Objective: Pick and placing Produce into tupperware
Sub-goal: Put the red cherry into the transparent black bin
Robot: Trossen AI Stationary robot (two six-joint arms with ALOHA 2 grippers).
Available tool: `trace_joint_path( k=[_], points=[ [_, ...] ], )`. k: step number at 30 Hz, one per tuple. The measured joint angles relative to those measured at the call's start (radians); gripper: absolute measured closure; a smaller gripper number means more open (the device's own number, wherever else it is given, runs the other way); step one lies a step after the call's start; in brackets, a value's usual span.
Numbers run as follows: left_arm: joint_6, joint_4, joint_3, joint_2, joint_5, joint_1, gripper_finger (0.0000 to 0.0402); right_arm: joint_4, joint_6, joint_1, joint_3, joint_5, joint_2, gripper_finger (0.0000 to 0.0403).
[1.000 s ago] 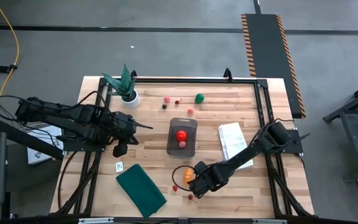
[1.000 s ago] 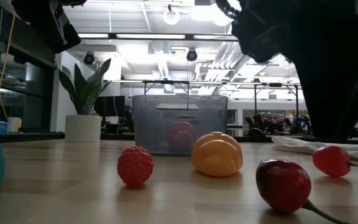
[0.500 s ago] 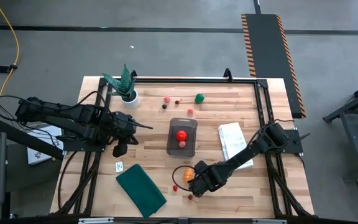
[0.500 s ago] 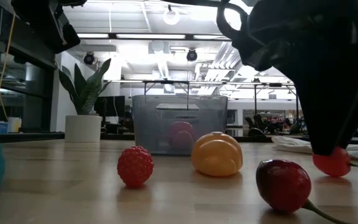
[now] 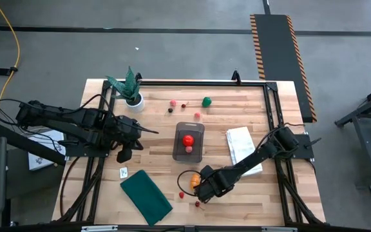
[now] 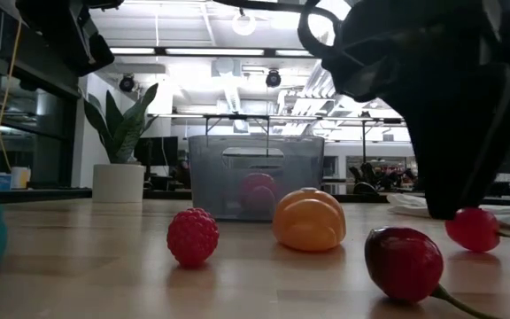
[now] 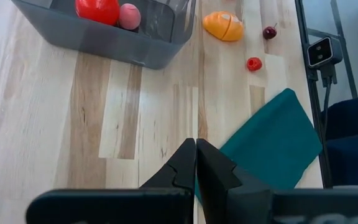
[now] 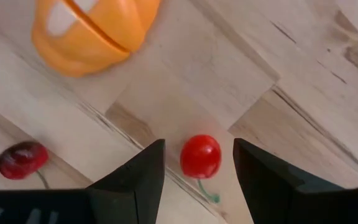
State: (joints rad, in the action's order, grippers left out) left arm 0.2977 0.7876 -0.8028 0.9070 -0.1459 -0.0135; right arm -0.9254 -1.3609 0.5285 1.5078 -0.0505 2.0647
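Note:
My right gripper (image 8: 197, 171) hangs open, pointing down, over the table's near middle. Its fingers stand on either side of a small red cherry (image 8: 201, 155) without touching it; the cherry lies on the wood. Close by lie the orange piece (image 5: 195, 180), a dark cherry (image 6: 404, 263) and a raspberry (image 6: 192, 236). The clear grey tupperware (image 5: 189, 131) stands at the table's middle with a red ball (image 5: 188, 139) and a pink piece inside. A green round one (image 5: 206, 101) and small berries lie at the far side. My left gripper (image 7: 196, 163) waits shut above the left half.
A potted spiky plant (image 5: 131, 90) stands at the far left. A folded white cloth (image 5: 242, 145) lies right of the tupperware, under my right arm. A dark green cloth (image 5: 145, 196) lies at the near left, with a small white tag (image 5: 123, 172) beside it.
My right gripper has edged slightly toward the table's left above the red cherry, staying open. The produce has not moved.

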Motion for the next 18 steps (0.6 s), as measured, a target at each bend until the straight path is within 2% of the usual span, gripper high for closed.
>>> trace_joint_path(
  k=[18],
  points=[
    [0.007,0.001,0.0,0.0,-0.003,0.0,0.0399,-0.016,-0.003,0.002,0.0,0.01,0.0,0.0222]
  ],
)
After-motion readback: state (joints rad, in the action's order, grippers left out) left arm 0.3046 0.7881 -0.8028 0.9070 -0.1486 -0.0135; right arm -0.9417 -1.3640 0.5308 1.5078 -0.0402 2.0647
